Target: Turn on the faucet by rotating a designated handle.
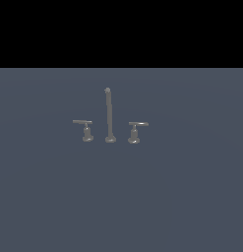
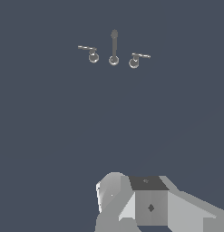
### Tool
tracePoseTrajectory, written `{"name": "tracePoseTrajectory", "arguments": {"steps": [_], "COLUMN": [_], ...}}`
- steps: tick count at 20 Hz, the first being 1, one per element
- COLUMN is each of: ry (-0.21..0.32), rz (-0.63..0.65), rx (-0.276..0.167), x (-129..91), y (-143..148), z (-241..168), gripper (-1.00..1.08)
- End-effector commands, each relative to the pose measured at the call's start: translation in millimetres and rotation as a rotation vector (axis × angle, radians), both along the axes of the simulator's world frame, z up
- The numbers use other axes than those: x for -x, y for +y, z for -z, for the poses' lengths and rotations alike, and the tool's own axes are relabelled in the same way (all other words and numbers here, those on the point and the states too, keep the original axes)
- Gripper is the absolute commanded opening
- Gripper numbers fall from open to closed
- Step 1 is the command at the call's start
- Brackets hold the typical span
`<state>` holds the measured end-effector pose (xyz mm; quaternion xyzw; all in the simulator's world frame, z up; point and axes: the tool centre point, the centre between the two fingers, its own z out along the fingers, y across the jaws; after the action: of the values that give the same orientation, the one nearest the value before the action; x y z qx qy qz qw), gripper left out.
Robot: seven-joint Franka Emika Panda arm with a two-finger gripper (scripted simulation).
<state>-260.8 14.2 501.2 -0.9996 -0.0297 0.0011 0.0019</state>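
The faucet is a dull grey three-piece set on a flat grey-blue surface. Its tall thin spout rod stands in the middle. The handle is the small lever at the exterior view's right of the spout, and its thin bar juts to the right from its post. The twin lever stands on the other side, with its bar jutting left. The wrist view looks down on the set from far off: spout, handle, twin lever. No gripper fingers show in either view.
A pale grey blocky part of the arm fills one edge of the wrist view, far from the faucet. The grey-blue surface stretches around the set in all directions. A black band lies beyond its far edge.
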Motion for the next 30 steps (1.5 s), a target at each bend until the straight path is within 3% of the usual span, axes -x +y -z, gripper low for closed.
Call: {"name": "tracePoseTrajectory", "arguments": {"steps": [1, 15, 30], "ry": [0.000, 0.000, 0.002], "rz": [0.000, 0.120, 0.471], "rx": [0.000, -0.001, -0.003], "x": [0, -23, -101], "y": [0, 14, 38], "z": [0, 29, 116], "gripper": [-1.00, -1.00, -1.00]}}
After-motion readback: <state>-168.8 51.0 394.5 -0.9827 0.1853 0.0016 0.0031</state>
